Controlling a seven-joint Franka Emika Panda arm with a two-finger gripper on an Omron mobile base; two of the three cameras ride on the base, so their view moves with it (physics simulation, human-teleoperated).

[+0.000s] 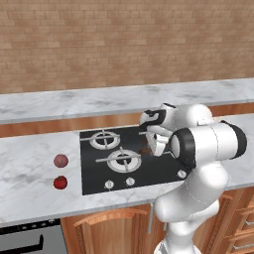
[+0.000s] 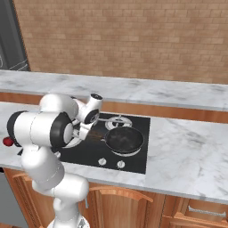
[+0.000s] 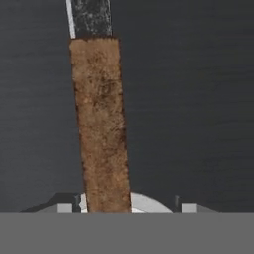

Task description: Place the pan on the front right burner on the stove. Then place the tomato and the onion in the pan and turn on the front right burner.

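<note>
The pan (image 2: pixel 124 139) sits on the front right burner (image 2: pixel 129 151) of the stove (image 2: pixel 136 164). The jaws stand released either side of its wooden handle (image 3: pixel 101 124), not gripping it. The tomato (image 1: pixel 60 182) and onion (image 1: pixel 60 160) lie on the surface (image 1: pixel 30 168) left of the stove.

One pan (image 2: pixel 125 139), tomato (image 1: pixel 60 182), onion (image 1: pixel 61 160).

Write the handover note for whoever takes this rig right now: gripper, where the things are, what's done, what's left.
Gripper: directly over the pan's wooden handle, fingers apart on either side of it, not clamped.
Pan: on the front right burner of the stove. That step looks done.
Tomato and onion: on the counter left of the stove, onion behind the tomato, both untouched.
Left: lift clear of the handle, put tomato and onion into the pan, then turn the front right burner's knob.
</note>
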